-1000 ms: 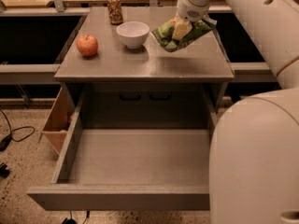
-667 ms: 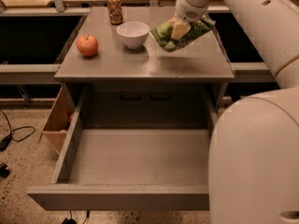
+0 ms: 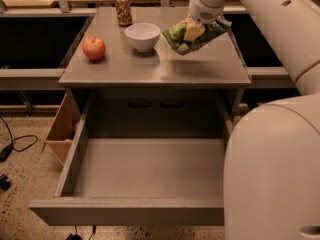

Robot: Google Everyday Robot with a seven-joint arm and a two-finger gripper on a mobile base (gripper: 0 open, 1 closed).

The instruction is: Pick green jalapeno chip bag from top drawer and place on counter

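Observation:
The green jalapeno chip bag [image 3: 186, 38] hangs tilted just above the right rear part of the grey counter [image 3: 150, 69]. My gripper [image 3: 192, 30] is opening to release the bag from above, its pale fingers still at the bag's middle. The top drawer [image 3: 145, 176] is pulled fully out below the counter, and its flat grey bottom holds nothing. My white arm crosses the right side of the view and hides the drawer's right wall.
On the counter stand a white bowl [image 3: 142, 36], a red apple [image 3: 94, 48] at the left and a patterned drink can [image 3: 123, 9] at the back. A tan cardboard box [image 3: 61, 129] sits on the floor left of the cabinet. Cables lie on the floor.
The bag and gripper have shifted very slightly; otherwise nothing has visibly moved.

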